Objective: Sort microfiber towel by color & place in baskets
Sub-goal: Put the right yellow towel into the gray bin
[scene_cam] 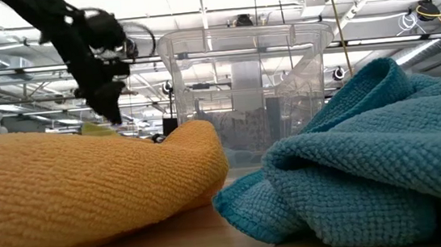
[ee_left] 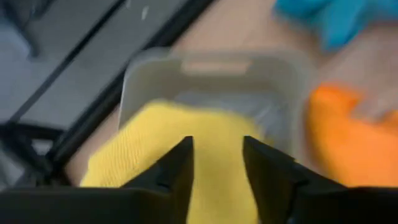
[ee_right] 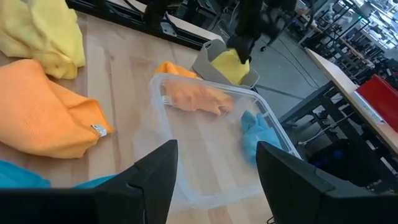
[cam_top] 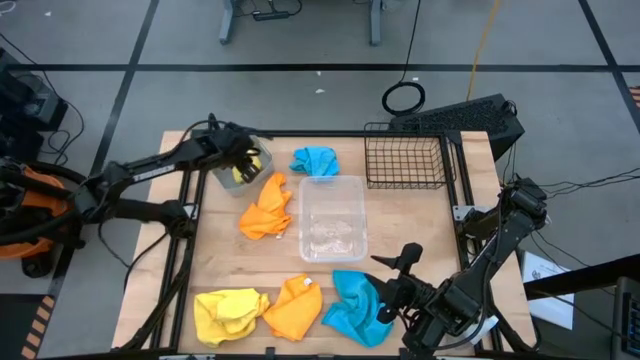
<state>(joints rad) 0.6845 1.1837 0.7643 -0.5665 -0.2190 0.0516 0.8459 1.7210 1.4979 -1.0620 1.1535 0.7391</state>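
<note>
Microfiber towels: six fuzzy cloths are lying spread around the wooden worktop (cam_top: 400,215).
Yellow towel in bin: one bright yellow cloth (cam_top: 244,170) is sitting in the grey plastic rectangular bin (cam_top: 224,176) at about 10 o'clock on the worktop; the left wrist view is showing it (ee_left: 186,130) filling much of the bin (ee_left: 211,68).
Left hand: the left hand (cam_top: 247,157) is hanging right above that bin, over the yellow cloth; its two dark fingers (ee_left: 177,171) are standing a little apart with the cloth showing between them, and I cannot tell whether they are pinching it.
Second yellow towel: a crumpled yellow cloth (cam_top: 230,313) is lying at about 7 o'clock, touching an orange cloth (cam_top: 296,308) at about 6 o'clock.
Other orange towel: a second orange cloth (cam_top: 266,210) is lying between the grey bin and the clear plastic rectangular tub (cam_top: 333,217), close to the tub's side.
Blue towels: one sky blue cloth (cam_top: 316,160) is lying at about 12 o'clock, just beyond the tub; the other sky blue cloth (cam_top: 355,307) is lying at about 5 o'clock.
Clear tub: it is sitting at the worktop's centre, with no cloth showing in it.
Black wire-mesh basket: the basket (cam_top: 405,160) is sitting at about 1 o'clock.
Right hand: the right hand (cam_top: 392,292) is hovering at about 5 o'clock beside the near blue cloth, fingers (ee_right: 149,180) spread and pinching nothing.
</note>
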